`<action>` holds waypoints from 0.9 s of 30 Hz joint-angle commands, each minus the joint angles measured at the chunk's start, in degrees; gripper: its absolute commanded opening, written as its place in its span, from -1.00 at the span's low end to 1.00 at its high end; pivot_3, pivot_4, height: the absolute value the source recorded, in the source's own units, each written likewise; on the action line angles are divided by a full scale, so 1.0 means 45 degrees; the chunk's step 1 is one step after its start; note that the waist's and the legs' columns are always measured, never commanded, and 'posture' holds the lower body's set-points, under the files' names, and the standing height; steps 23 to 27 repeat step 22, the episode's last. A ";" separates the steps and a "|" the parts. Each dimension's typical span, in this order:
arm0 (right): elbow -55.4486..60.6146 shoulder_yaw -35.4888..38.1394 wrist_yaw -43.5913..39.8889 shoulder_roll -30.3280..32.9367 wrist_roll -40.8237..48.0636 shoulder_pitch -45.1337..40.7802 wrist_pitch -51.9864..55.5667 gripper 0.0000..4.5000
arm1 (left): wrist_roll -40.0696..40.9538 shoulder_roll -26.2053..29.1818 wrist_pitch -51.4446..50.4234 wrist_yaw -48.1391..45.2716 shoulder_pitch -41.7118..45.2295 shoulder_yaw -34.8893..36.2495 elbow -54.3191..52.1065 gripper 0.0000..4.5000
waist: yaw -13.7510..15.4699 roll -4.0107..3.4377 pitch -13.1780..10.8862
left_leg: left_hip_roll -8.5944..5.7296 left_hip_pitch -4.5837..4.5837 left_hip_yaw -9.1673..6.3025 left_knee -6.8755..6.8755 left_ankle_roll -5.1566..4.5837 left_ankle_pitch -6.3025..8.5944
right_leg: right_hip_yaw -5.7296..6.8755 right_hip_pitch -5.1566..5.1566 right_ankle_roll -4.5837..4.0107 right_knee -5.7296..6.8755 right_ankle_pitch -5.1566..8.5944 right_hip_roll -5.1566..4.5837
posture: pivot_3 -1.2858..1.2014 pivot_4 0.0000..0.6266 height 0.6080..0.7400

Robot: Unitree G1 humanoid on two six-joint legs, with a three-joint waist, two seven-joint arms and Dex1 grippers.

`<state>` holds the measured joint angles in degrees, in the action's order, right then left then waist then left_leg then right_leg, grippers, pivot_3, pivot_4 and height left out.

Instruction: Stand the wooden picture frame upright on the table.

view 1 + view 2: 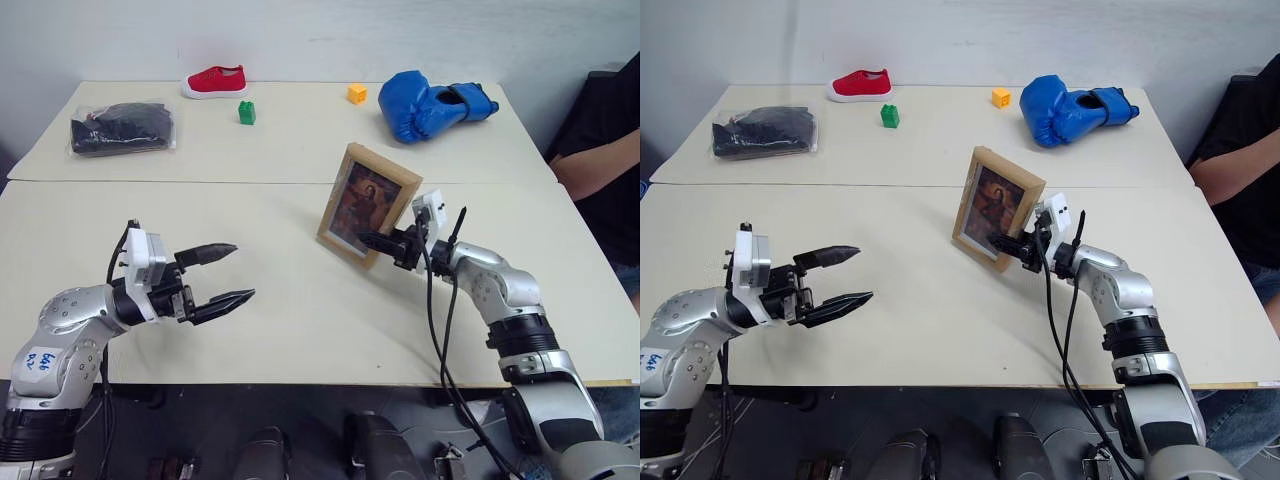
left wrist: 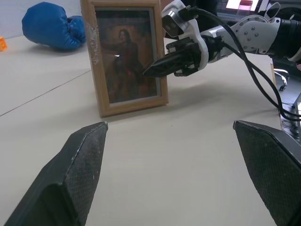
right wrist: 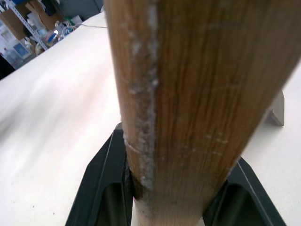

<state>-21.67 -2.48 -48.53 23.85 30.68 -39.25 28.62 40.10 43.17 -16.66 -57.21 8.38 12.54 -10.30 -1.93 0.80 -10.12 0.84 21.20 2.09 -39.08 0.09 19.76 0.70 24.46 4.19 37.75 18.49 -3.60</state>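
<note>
The wooden picture frame (image 1: 365,200) stands upright on the table (image 1: 300,330), right of centre, with its lower edge on the top and its dark portrait facing my left side. My right gripper (image 1: 368,240) is shut on the frame's right edge, one black finger across the picture (image 2: 124,56) and one behind it. In the right wrist view the light-wood edge (image 3: 202,94) sits clamped between both fingers. My left gripper (image 1: 240,270) hovers open and holds nothing, well to the left of the frame, with its fingers (image 2: 84,174) pointing toward it.
At the back of the table lie a blue boxing glove (image 1: 430,105), an orange block (image 1: 357,93), a green block (image 1: 246,112), a red shoe (image 1: 215,80) and a black bundle in clear plastic (image 1: 122,128). A person's arm (image 1: 600,165) rests at the table's right edge.
</note>
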 commanded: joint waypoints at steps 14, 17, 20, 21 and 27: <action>0.2924 0.0694 -0.1945 0.1924 -0.1048 0.2468 -0.0809 0.99 | -0.0527 -0.0012 0.0062 -0.0016 -0.0251 0.0466 -0.0056 1.00 | 0.0066 -0.0006 -0.0005 | -0.0001 0.0021 -0.0003 0.0013 -0.0007 0.0004 | 0.0006 0.0008 0.0001 -0.0006 0.0000 0.0002 | 0.03 -0.52 1.00; 0.3354 0.2010 -0.3582 0.2898 -0.1512 0.4239 -0.5151 0.99 | -0.1737 0.0336 0.1270 -0.0123 -0.1231 0.0979 0.0649 1.00 | 0.0085 -0.0006 -0.0005 | -0.0002 0.0021 -0.0001 0.0019 -0.0015 0.0009 | 0.0005 0.0004 0.0003 -0.0006 -0.0001 0.0002 | 0.03 -0.52 1.00; 0.3189 0.2774 -0.5025 0.3707 -0.2133 0.5649 -0.9313 0.99 | -0.2785 0.0609 0.2268 -0.0053 -0.2122 0.1364 0.1303 1.00 | 0.0083 -0.0006 -0.0005 | -0.0007 0.0018 0.0006 0.0022 -0.0022 0.0013 | 0.0005 -0.0001 0.0005 -0.0051 -0.0002 0.0005 | 0.03 -0.52 1.00; 0.3169 0.2964 -0.5294 0.3972 -0.2212 0.6119 -1.0032 0.99 | -0.3021 0.0634 0.2773 -0.0140 -0.2356 0.1520 0.1565 1.00 | 0.0060 -0.0005 -0.0006 | -0.0011 0.0003 0.0013 0.0027 -0.0029 0.0018 | 0.0002 -0.0009 0.0005 -0.0055 -0.0002 0.0011 | 0.03 -0.52 1.00; 0.3170 0.3216 -0.5400 0.4138 -0.2225 0.6509 -1.0678 0.99 | -0.3146 0.0660 0.3067 -0.0207 -0.2555 0.1673 0.1763 1.00 | 0.0060 -0.0005 -0.0006 | -0.0007 -0.0009 0.0016 0.0032 -0.0044 0.0027 | 0.0000 -0.0020 0.0005 -0.0061 -0.0002 0.0015 | 0.03 -0.52 1.00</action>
